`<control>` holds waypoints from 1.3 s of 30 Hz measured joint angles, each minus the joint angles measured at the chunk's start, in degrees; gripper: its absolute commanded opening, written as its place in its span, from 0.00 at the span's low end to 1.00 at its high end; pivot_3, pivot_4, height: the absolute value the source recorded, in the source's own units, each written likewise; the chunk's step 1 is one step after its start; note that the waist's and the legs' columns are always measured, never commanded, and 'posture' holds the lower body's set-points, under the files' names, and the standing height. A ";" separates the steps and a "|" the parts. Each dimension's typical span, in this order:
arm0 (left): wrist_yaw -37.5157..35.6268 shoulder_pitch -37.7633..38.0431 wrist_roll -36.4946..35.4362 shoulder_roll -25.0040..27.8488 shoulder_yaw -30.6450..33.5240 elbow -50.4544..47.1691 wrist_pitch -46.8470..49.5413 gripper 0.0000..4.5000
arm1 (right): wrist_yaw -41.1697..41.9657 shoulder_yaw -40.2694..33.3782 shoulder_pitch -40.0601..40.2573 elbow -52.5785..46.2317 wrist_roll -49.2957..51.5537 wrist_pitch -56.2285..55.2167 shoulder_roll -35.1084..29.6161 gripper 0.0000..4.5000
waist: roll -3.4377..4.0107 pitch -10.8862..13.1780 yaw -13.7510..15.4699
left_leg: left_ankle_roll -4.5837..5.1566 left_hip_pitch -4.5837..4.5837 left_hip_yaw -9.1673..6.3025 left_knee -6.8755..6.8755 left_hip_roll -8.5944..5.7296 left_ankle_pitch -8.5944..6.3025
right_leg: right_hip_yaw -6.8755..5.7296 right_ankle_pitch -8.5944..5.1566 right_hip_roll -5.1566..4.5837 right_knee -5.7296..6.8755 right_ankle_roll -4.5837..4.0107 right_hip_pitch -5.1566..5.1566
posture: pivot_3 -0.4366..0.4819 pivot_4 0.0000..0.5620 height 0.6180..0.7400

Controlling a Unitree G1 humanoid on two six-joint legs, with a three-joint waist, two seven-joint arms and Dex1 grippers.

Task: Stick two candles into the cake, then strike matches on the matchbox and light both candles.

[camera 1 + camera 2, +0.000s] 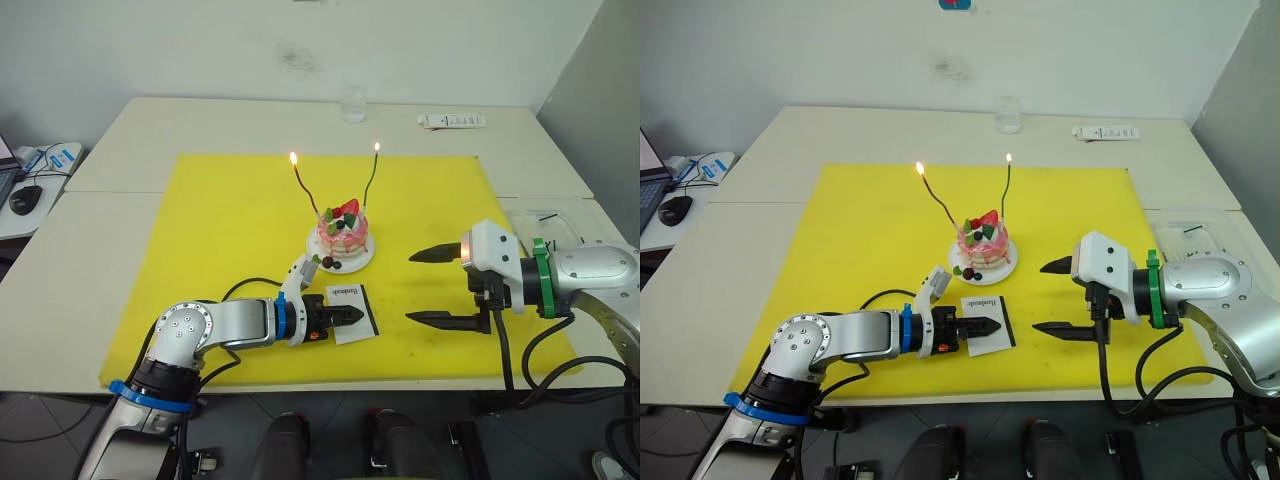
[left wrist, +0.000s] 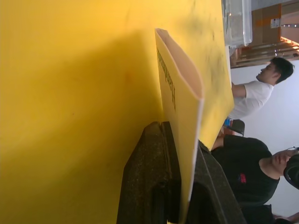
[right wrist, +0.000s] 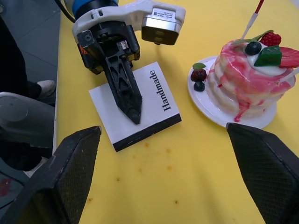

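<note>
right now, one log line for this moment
candles: both lit in cake | left end effector: shut on matchbox | right end effector: open, empty

Both lit candles [image 1: 305, 190] stand in the pink cake [image 1: 342, 235].

Readable text: one word

The matchbox [image 3: 135, 108] bears "Handmade" in black script on its white top face, beside the left gripper [image 3: 133, 111], whose fingers clamp the box, one lying across that face.
</note>
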 measured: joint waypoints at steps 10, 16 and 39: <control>-1.45 0.71 -1.14 3.46 2.69 -2.83 0.45 0.90 | -0.79 1.22 -0.63 1.92 -1.07 -0.13 1.59 1.00 | 0.00 -0.02 -0.37 | -0.01 0.26 0.05 -0.05 0.06 0.00 | 0.09 0.01 0.04 0.17 -0.05 0.05 | 0.48 0.27 1.00; -1.93 4.75 -2.44 10.71 5.55 -6.58 0.02 0.90 | -0.93 2.81 -1.41 4.84 -1.79 -1.04 2.82 1.00 | 0.01 -0.02 -0.60 | -0.01 0.53 0.07 -0.14 0.10 0.00 | 0.14 -0.02 0.08 0.23 -0.12 0.15 | 0.48 0.27 1.00; -53.05 25.33 57.35 33.16 26.12 -16.66 -30.61 0.90 | 1.01 -4.39 3.73 16.26 -3.72 -9.25 4.11 1.00 | 0.04 0.00 -0.11 | -0.02 0.10 0.18 -0.35 0.11 -0.03 | 0.05 -0.40 -0.05 -0.12 -0.75 -0.14 | 0.48 0.27 1.00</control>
